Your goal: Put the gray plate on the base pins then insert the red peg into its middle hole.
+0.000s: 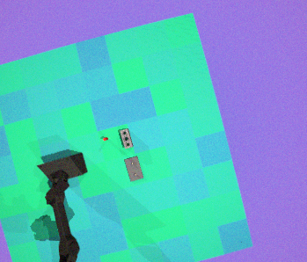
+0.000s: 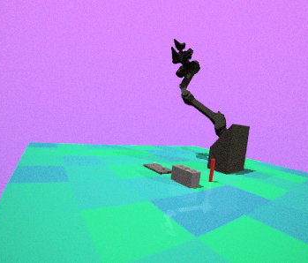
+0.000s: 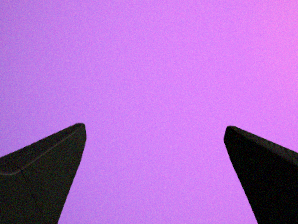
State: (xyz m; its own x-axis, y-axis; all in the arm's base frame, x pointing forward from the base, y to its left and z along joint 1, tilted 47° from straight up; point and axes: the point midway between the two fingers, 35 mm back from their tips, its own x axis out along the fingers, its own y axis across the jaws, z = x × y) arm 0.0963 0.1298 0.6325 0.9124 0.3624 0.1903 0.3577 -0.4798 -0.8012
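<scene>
Below, a checkered green and blue desk is seen against purple surroundings; the fingers are spread wide, raised high, and nothing is held.

The arm is dark charcoal all over, near black, with a matte finish and no markings, cables or screws that can be made out. It is built of fairly long, slender links joined by rounder, thicker joints. It grows out of a dark boxy pedestal with a slanted front face. The gripper ends in two pointed fingers, plain black wedges tapering to narrow tips, with a wide gap between them.
</scene>
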